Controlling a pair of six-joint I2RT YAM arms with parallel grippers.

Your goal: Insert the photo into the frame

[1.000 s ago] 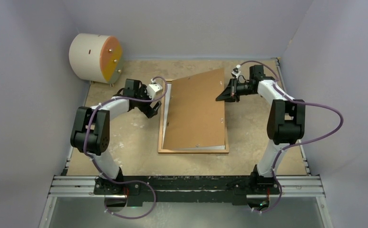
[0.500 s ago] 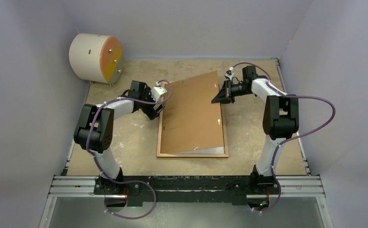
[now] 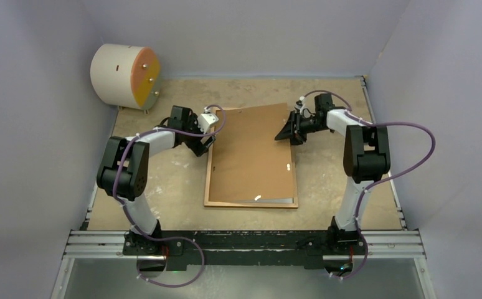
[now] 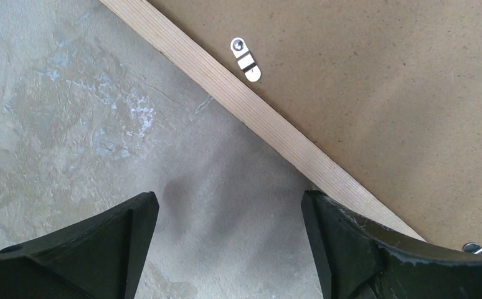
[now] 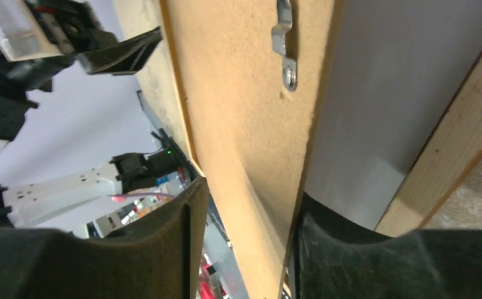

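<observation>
The frame (image 3: 251, 204) lies flat on the table, back side up, with the brown backing board (image 3: 251, 156) resting on it. The board's far right corner is still slightly raised. My right gripper (image 3: 290, 132) is open around that edge; in the right wrist view the board (image 5: 238, 93) passes between the jaws with a gap at the left finger (image 5: 164, 249). A pale grey surface (image 5: 363, 112) shows beneath the board. The photo is hidden. My left gripper (image 3: 204, 143) is open and empty over bare table, just left of the frame's wooden rail (image 4: 251, 109).
A cream-and-orange cylinder (image 3: 126, 76) lies at the back left corner. Grey walls close in three sides. A metal turn clip (image 4: 245, 59) sits on the board near the rail, and a hanger tab (image 5: 285, 43) near the right edge.
The board, held tilted up by my shut right gripper, has come down almost flat onto the frame, and the right jaws have opened. The left gripper shifted slightly toward the frame.
</observation>
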